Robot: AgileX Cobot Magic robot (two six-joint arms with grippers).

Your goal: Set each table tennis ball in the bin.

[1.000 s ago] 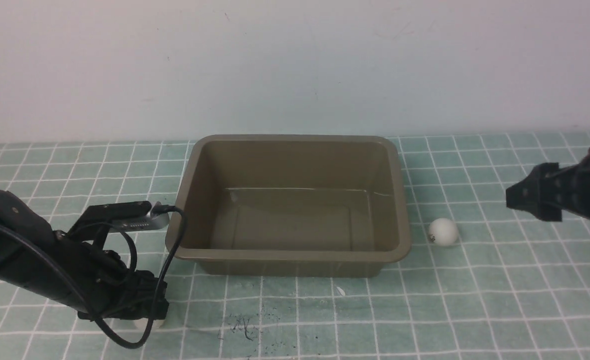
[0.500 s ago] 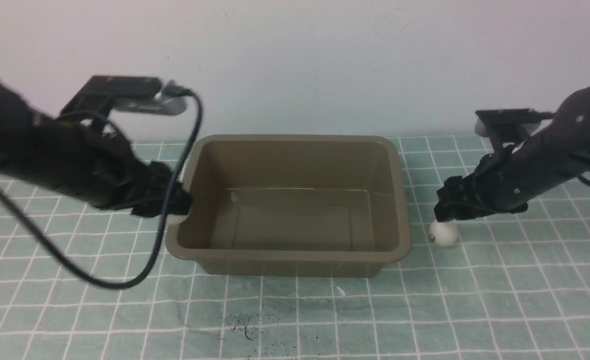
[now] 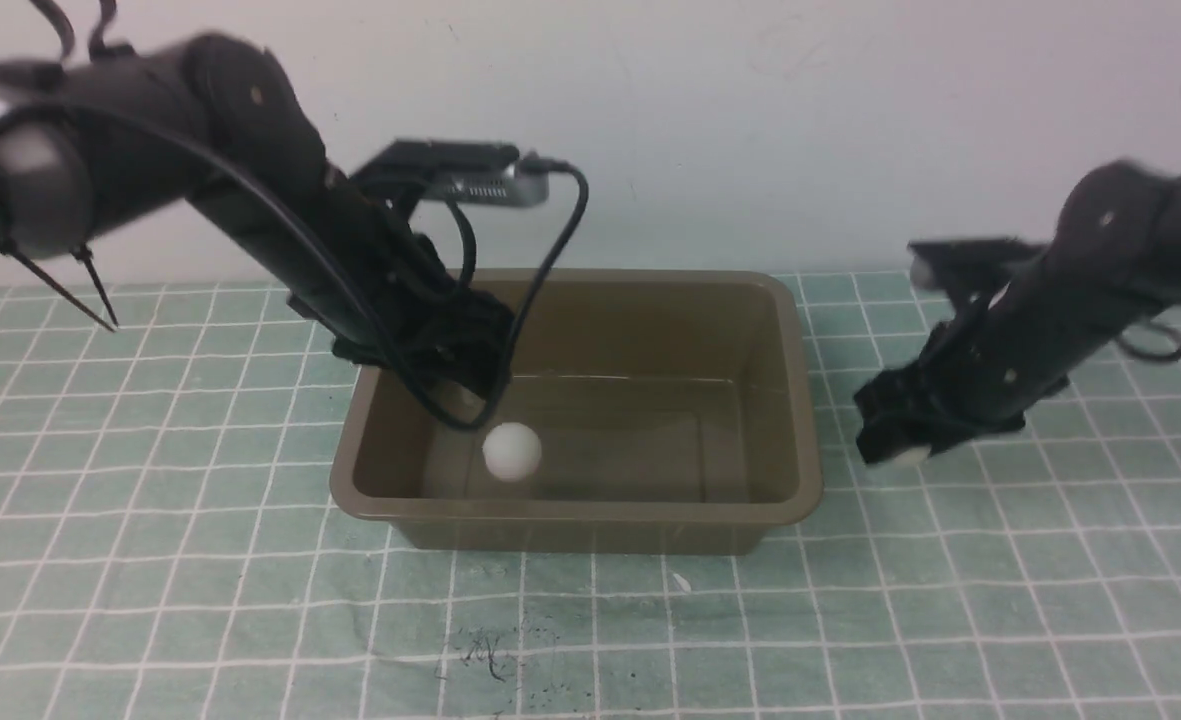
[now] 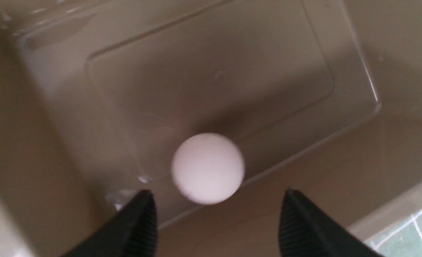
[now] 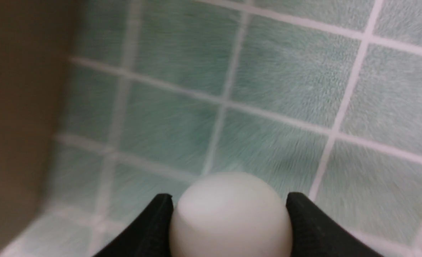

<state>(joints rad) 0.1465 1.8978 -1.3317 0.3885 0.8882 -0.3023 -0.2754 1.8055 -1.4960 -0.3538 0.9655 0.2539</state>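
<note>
Inside the olive-brown bin (image 3: 590, 512), one white ball (image 3: 512, 451) lies on the flat bottom, toward the end on the robot's left and close to the near wall. Above that end hangs the left gripper (image 4: 218, 217), its fingers spread well apart — nothing between them, the ball just beyond the tips. Over on the bin's right side, outside it, the right gripper (image 5: 230, 225) has the other ball (image 5: 231, 217) clasped between its two fingers — one pressed to each side — over the green tablecloth (image 3: 950, 600) with its white grid lines, near the bin but not over it.
</note>
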